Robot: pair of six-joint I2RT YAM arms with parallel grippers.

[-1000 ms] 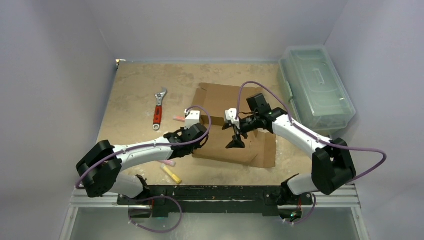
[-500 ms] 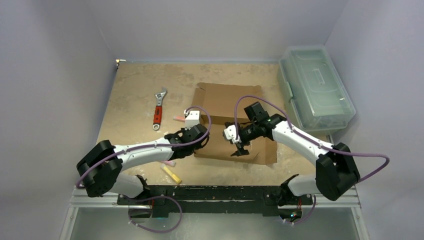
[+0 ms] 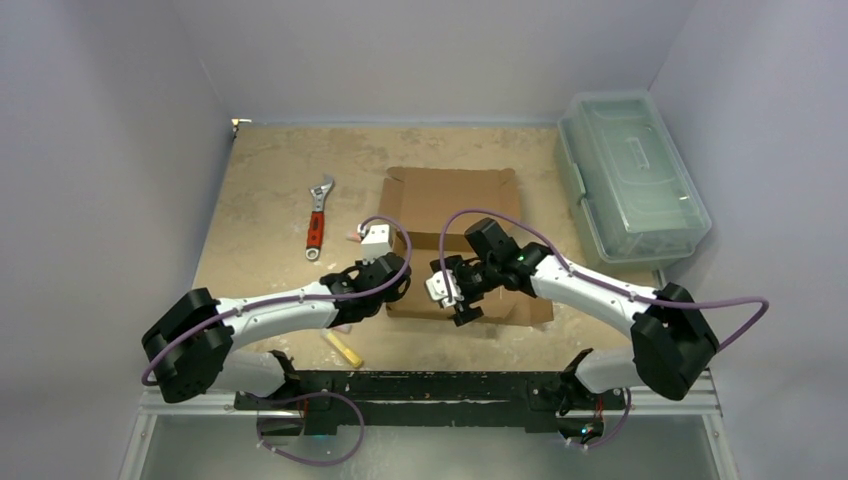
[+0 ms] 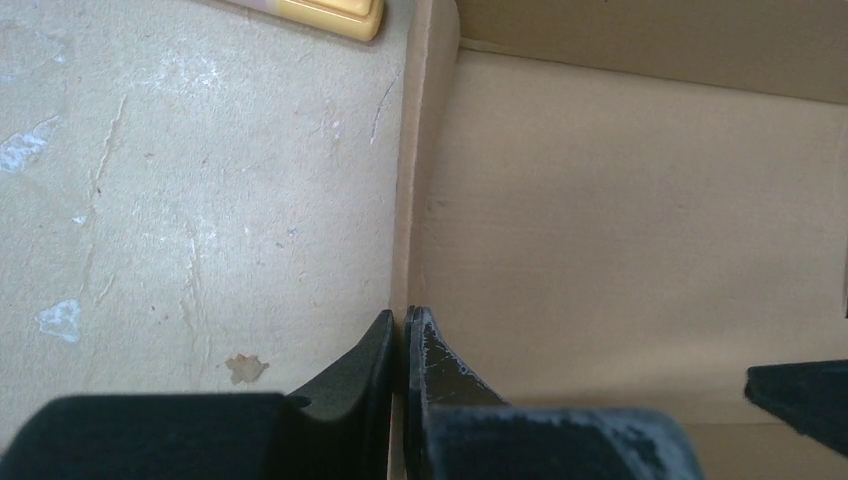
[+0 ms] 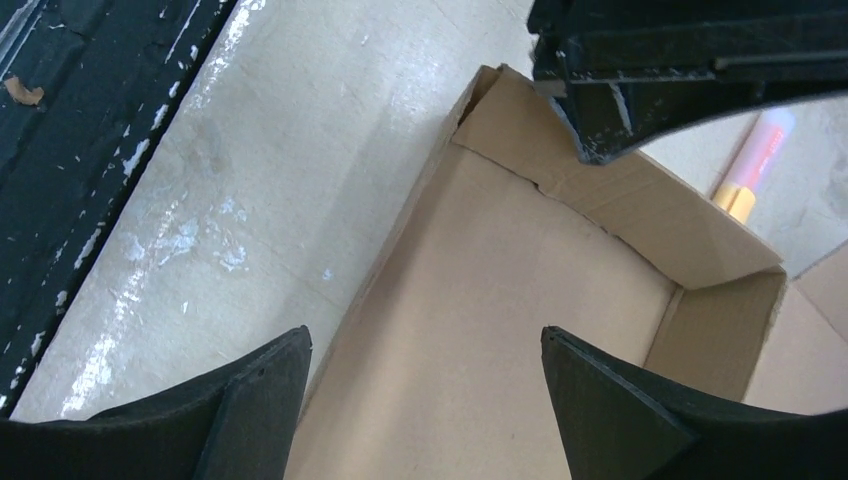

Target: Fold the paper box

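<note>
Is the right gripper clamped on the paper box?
No, the right gripper is wide open, its jaws spread apart over the paper box.

The top view looks down from above and behind the arm bases, which sit at 6 o'clock. It faces the back wall at 12 and takes in the whole counter (image 3: 260,180). The left wrist view sits very near, looking past the left hand (image 4: 403,325) along the paper box (image 4: 620,220) wall. The right wrist view looks down between the right hand (image 5: 425,340) fingers, with the left hand at 1 o'clock. All three views share the box's 9 o'clock wall.
</note>
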